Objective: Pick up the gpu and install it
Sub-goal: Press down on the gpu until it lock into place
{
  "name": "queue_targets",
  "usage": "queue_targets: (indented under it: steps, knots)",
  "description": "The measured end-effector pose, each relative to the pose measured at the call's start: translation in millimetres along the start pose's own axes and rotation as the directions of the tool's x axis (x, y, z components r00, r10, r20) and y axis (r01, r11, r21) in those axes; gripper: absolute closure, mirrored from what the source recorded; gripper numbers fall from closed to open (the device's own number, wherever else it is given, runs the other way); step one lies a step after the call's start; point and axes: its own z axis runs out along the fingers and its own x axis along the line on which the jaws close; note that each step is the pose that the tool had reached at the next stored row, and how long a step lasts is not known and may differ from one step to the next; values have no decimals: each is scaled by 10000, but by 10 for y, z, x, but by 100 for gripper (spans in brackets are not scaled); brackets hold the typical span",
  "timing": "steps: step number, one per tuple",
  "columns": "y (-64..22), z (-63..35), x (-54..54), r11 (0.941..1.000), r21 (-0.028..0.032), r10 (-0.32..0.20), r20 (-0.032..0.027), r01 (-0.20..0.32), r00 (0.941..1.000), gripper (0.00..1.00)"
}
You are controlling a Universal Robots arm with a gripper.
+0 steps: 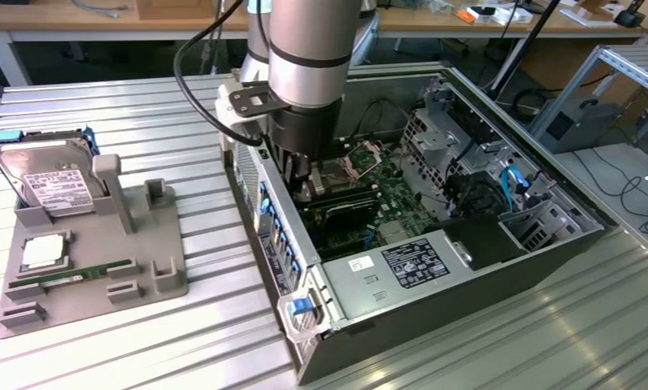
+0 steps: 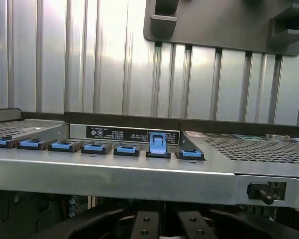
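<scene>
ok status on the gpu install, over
Gripper down inside the open case, shut. Gpu hidden beneath it, can't tell if gripped. Hard drive in its holder.

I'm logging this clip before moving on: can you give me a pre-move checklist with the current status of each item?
1. Gripper down inside the open computer case: ok.
2. Gripper closed: ok.
3. Gpu visibly held between the fingers: cannot tell.
4. Gpu gone from the grey parts holder: ok; hard drive and memory stick are there.
5. Card seated in the motherboard slot: cannot tell.
6. Blue slot clips along the case edge: one raised, others down.
</scene>
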Motion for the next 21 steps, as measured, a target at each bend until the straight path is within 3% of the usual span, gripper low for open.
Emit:
queue_targets:
  steps: [11, 21]
  knots:
    - [57, 0, 0, 10000, -5, 3, 11, -3, 10000, 87]
    - [-324, 100, 28, 9997, -224, -5, 27, 6, 10000, 87]
